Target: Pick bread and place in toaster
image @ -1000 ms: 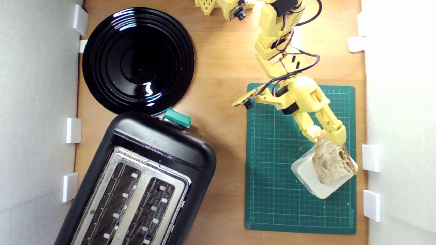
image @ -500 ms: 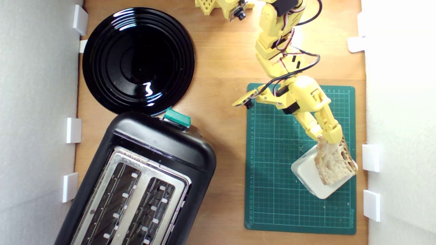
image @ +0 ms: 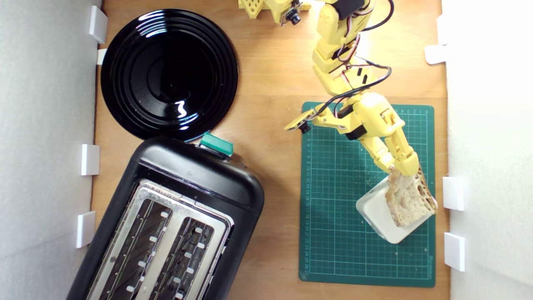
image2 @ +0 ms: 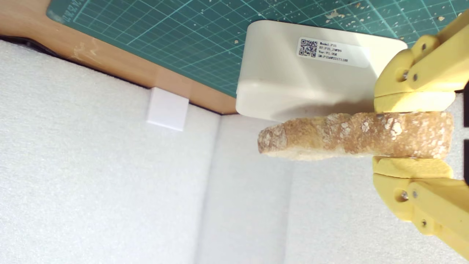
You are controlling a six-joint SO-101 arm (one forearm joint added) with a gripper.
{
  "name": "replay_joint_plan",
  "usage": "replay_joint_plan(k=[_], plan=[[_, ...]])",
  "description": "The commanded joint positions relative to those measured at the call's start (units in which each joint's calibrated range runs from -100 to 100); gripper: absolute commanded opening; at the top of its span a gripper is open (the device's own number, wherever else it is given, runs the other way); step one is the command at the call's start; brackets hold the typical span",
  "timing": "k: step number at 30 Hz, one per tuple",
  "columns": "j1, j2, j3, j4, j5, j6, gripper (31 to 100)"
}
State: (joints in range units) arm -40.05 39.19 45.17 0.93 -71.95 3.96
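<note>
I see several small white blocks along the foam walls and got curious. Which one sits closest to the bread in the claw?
The small white square block on the exterior view's right wall, just beside the rustic holey bread slice; the others sit farther off.

A round black plate (image: 168, 74) with glossy concentric ridges lies on the wooden tabletop (image: 270, 83) in the upper left of the exterior view. A green cutting mat (image: 333, 208) with a pale grid covers the lower right, crumbs scattered on it. On the mat rests a cream rounded-square block (image: 377, 216) bearing a small printed label (image2: 331, 51). White foam walls (image: 41, 166) with white clips (image: 89, 159) line both sides
</note>
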Motion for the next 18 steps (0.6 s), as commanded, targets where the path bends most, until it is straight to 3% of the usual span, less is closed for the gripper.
replay_joint_plan(k=[1,4,6,8,13,18], plan=[[-0.49,-1.91,-1.18,-0.21,-1.17,0.04,59.5],[-0.24,-2.5,-1.18,-0.48,-1.09,0.2,59.5],[-0.41,-4.58,-1.09,-2.66,-0.24,0.2,59.9],[-0.81,-8.4,-1.09,-4.29,6.16,0.2,60.1],[-0.08,-21.88,-1.18,-4.38,25.28,-0.22,60.1],[1.77,-33.61,-1.46,-5.28,31.85,0.25,60.1]])
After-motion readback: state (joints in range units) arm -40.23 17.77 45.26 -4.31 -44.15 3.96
